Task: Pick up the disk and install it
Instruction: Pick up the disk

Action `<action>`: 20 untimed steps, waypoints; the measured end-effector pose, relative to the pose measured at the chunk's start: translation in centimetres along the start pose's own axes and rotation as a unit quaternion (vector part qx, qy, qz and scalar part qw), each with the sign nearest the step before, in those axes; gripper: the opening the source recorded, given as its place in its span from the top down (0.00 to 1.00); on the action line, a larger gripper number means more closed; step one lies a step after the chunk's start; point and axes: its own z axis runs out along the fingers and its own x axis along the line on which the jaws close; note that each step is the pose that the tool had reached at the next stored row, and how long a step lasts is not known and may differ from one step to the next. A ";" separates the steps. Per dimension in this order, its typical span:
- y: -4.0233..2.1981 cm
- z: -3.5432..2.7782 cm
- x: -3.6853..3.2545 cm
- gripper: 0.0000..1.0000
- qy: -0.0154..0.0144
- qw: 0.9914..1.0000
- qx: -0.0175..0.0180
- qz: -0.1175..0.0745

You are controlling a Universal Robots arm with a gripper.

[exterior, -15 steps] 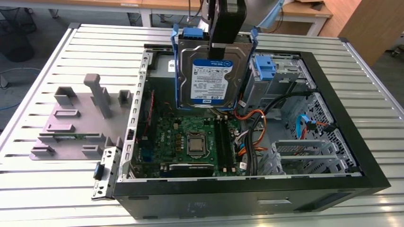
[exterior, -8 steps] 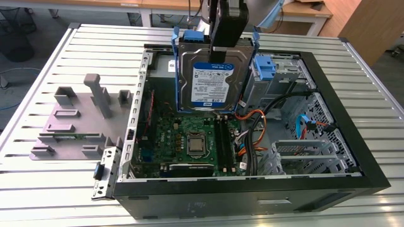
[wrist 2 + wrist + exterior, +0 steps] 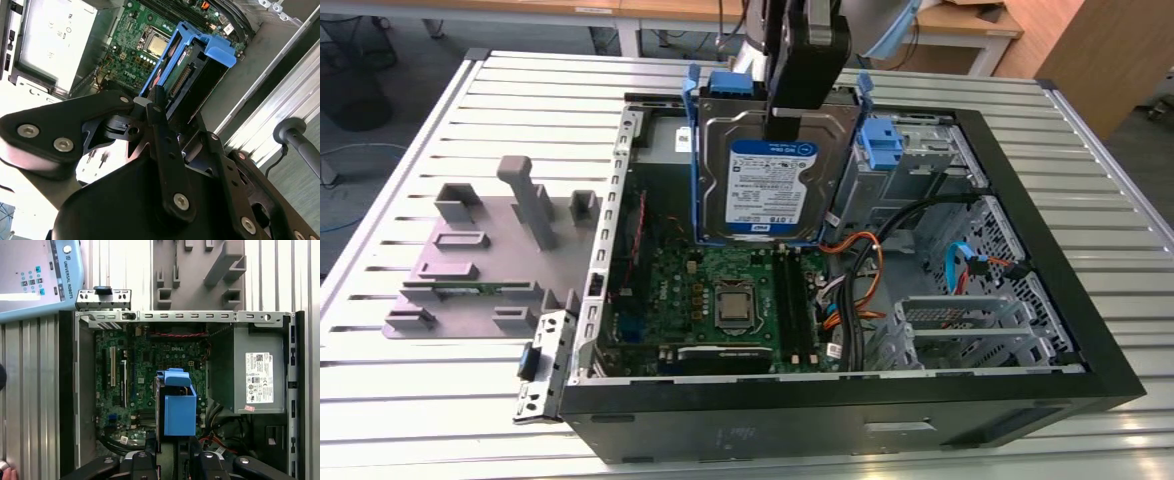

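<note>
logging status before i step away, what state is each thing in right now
disk, held upright on edge above the motherboard
gripper, shut on the disk's top end
case, lying on its side, open
power supply, mounted in the case
cpu socket, bare, no cooler on it

We count one disk (image 3: 761,190), one open computer case (image 3: 854,412), one motherboard (image 3: 680,290), one grey power-supply box (image 3: 255,340), one grey fixture plate (image 3: 494,262), one worktop (image 3: 400,400).
</note>
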 end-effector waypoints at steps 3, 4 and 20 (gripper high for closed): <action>-0.06 -0.01 0.31 0.65 0.000 1.000 0.000 0.000; -0.07 -0.01 0.41 0.65 0.000 1.000 0.000 0.000; -0.35 -0.01 1.99 0.65 0.000 1.000 0.000 0.000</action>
